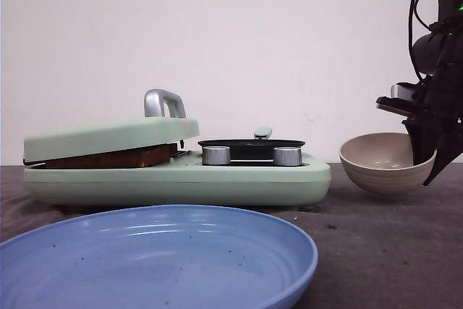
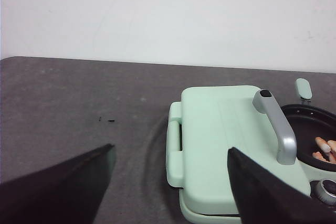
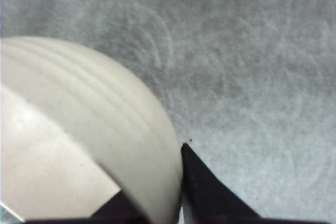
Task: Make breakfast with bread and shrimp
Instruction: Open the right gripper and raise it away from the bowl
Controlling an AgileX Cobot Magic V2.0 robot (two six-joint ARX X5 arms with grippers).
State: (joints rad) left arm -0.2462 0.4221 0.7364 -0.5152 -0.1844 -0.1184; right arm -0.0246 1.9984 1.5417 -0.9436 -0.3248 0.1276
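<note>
- Right gripper [image 1: 432,151] jaws closed on rim of beige bowl [image 1: 380,161], one finger inside, one outside; bowl tilted on tabletop [image 1: 376,229].
- Left gripper [image 2: 170,182] jaws open, empty, above tabletop beside green grill [image 2: 226,150].
- Bread [image 1: 116,158] browned, clamped under grill lid.
- Shrimp [image 2: 323,149] in black pan [image 2: 310,129].
- Blue plate [image 1: 155,262] near camera.

Open tabletop [image 2: 79,98] lies left of the mint cooker [image 1: 177,175]; its raised handle [image 1: 163,101] and the blue plate [image 1: 155,258] crowd the middle.
</note>
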